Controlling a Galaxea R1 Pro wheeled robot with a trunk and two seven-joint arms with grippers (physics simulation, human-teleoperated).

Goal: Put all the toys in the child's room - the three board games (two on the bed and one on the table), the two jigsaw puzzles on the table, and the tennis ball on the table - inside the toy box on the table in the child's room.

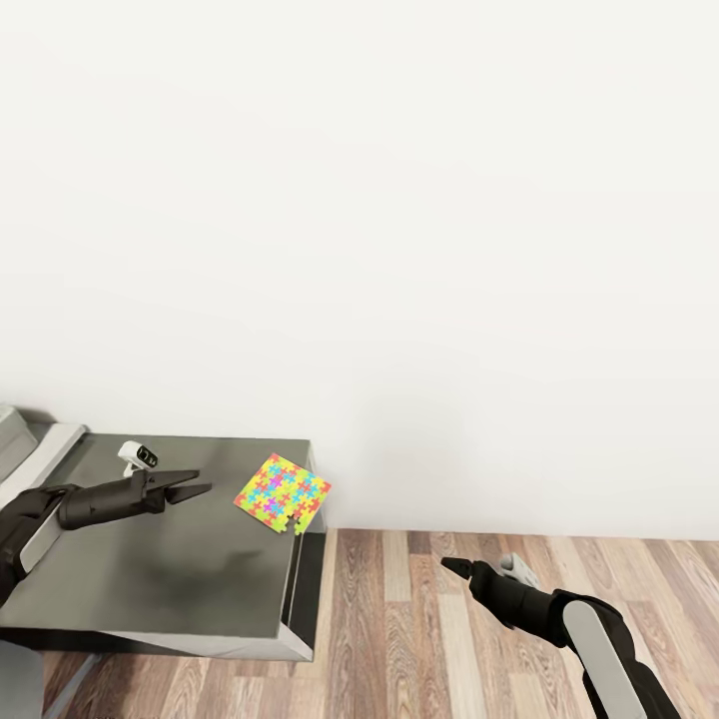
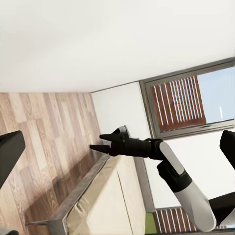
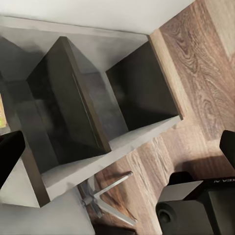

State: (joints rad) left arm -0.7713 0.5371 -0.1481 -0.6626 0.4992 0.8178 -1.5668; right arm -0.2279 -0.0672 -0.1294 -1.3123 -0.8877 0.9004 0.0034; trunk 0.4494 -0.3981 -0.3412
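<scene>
One jigsaw puzzle (image 1: 283, 493), a flat multicolour square, lies on the right rear corner of the low dark grey unit (image 1: 180, 569), with one corner overhanging the edge. My left gripper (image 1: 205, 483) hovers over the unit just left of the puzzle, apart from it and holding nothing. Its fingers (image 2: 10, 152) sit wide apart at the sides of the left wrist view, so it is open. My right gripper (image 1: 449, 565) hangs over the wood floor to the right of the unit, also open and empty. The bed (image 2: 107, 205) with its cream mattress shows in the left wrist view.
A small white gadget with a dark face (image 1: 138, 456) is mounted on my left gripper. A pale grey desk edge (image 1: 45, 444) adjoins the unit on the left. The unit's open dark cubbies (image 3: 83, 112) and a chair's star base (image 3: 105, 196) are nearby. A white wall stands close behind.
</scene>
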